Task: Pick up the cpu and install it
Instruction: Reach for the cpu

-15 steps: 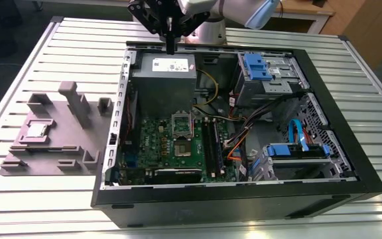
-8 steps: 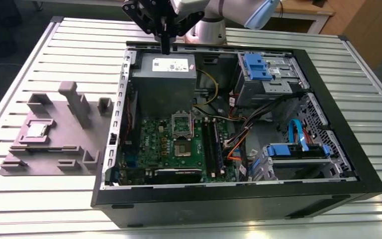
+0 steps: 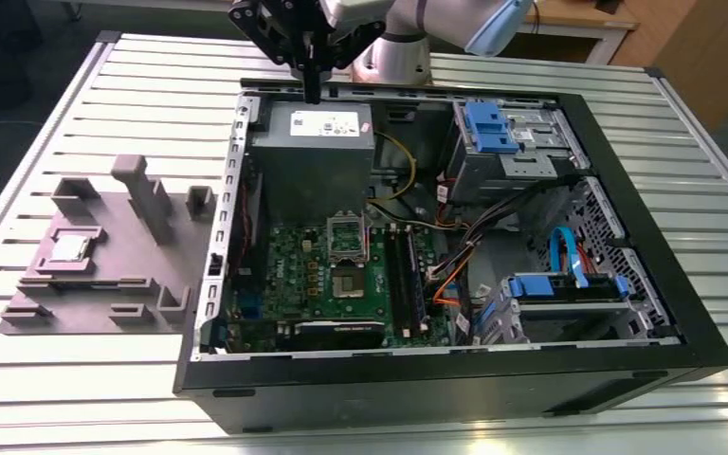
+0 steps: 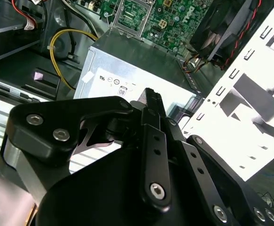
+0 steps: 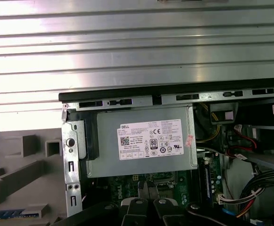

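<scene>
cpu (image 3: 75, 248) sits in the grey holder (image 3: 136, 284) at the exterior view's left, well apart from the arm. It is not picked up. The gripper (image 3: 311, 93) hangs over the power supply (image 3: 314, 161) in the open case (image 3: 648, 237), fingers pressed together with nothing between them. The socket (image 3: 345, 282) looks empty, so pick and install both remain.

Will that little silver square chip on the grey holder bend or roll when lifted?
The small flat square silver-grey cpu looks like a stiff metal-topped plate, so it should stay rigid. Being flat, it shouldn't roll, though the smooth top may be slippery. It looks tiny beside the black computer case, so likely light.
</scene>
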Robot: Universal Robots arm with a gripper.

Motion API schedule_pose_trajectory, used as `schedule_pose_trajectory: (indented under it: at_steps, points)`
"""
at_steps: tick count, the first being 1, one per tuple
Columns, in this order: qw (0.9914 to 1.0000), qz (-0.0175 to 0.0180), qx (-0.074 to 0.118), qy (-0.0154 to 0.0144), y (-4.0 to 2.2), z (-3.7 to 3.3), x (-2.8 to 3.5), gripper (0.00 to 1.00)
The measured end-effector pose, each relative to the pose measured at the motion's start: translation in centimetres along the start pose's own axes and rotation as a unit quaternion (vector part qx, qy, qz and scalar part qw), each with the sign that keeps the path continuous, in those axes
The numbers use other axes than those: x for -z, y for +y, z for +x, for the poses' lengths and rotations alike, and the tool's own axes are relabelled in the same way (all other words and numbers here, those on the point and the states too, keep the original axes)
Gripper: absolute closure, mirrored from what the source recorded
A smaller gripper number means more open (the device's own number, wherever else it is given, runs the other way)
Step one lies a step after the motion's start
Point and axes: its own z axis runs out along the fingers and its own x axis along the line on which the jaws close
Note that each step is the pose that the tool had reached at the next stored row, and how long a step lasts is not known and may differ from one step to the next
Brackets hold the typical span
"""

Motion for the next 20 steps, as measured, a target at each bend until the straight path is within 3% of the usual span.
schedule_pose_trajectory:
  at_steps: [8, 20]
  points:
    - [1.0, 0.0, 0.0, 0.0, -0.03, 0.34, 0.01, 0.9]
    - [1.0, 0.0, 0.0, 0.0, -0.19, 2.56, 0.04, 0.9]
